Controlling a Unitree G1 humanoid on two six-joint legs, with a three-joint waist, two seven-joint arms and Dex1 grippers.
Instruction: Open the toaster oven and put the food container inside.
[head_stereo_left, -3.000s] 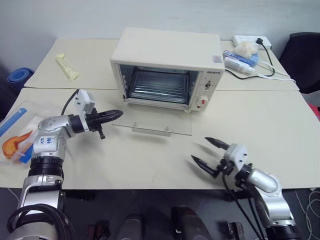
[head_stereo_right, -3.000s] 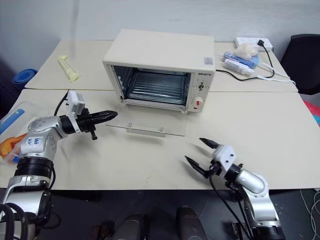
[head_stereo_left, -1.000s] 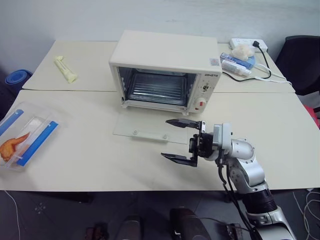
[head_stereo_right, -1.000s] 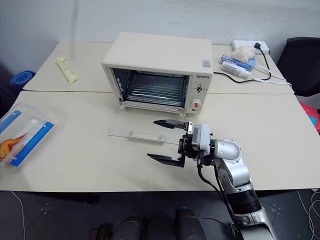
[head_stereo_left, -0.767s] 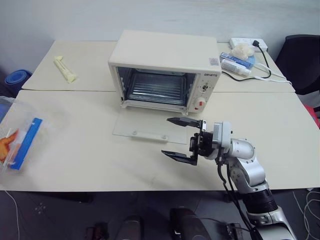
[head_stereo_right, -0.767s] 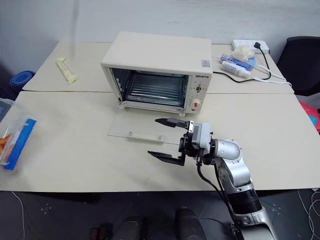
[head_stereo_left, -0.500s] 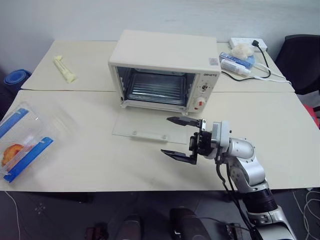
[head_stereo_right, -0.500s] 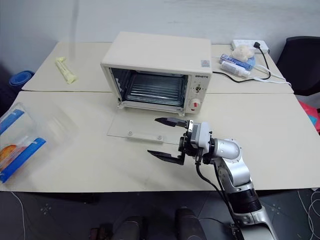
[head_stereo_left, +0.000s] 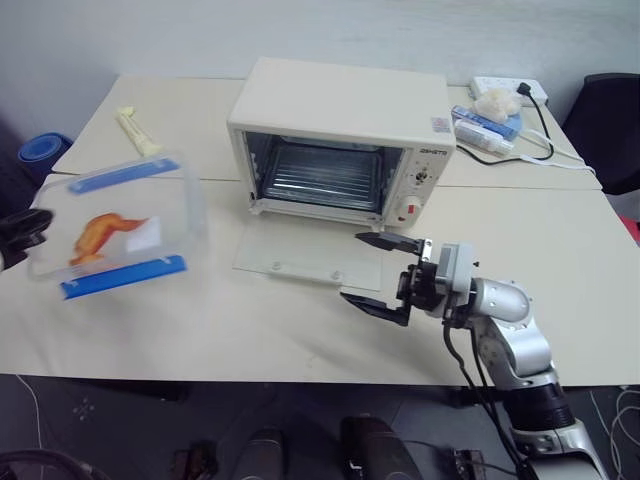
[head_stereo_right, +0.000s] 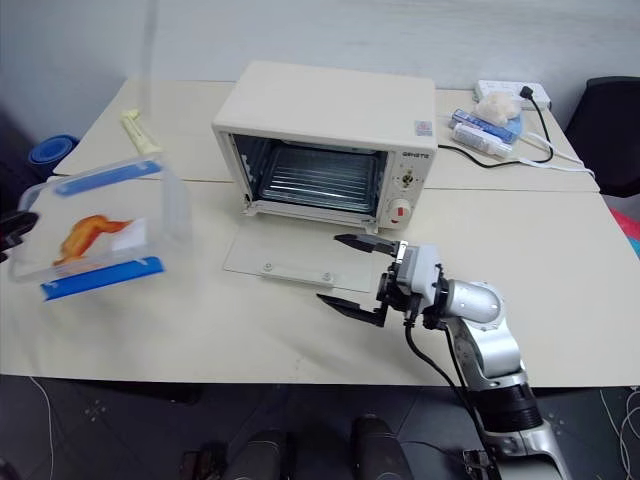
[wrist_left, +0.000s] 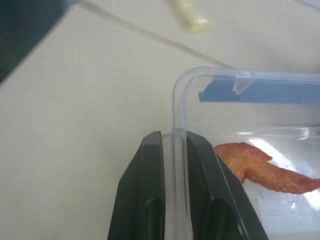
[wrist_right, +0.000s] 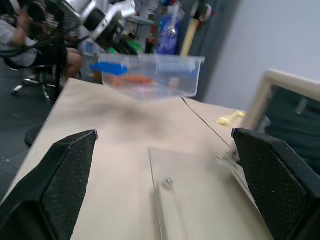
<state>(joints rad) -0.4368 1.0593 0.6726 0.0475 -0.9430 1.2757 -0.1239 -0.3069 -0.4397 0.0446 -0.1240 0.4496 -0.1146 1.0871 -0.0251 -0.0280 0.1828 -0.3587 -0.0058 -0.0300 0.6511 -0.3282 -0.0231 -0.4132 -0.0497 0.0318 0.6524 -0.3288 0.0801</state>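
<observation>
The cream-white toaster oven (head_stereo_left: 340, 130) stands at the table's middle back with its glass door (head_stereo_left: 310, 262) dropped flat and the rack inside bare. The food container (head_stereo_left: 115, 225), a clear box with blue clip strips and an orange food piece, hangs tilted in the air left of the oven. My left gripper (wrist_left: 173, 137) is shut on the rim of one short end, and it shows dark at the left edge (head_stereo_left: 25, 228). My right gripper (head_stereo_left: 385, 272) stands open well above the table beside the door's right front corner, pointing left, nothing between its fingers.
A pale yellow stick-like object (head_stereo_left: 137, 130) lies at the back left. A power strip, cable and small packages (head_stereo_left: 490, 105) sit at the back right. A black chair (head_stereo_left: 615, 130) stands past the right edge. A seated person (wrist_right: 20, 30) is beyond the table's left side.
The food container has left the table at the left edge and risen up and to the right, towards the oven, held by my left gripper. My right gripper has risen and moved left towards the oven door and stays open.
</observation>
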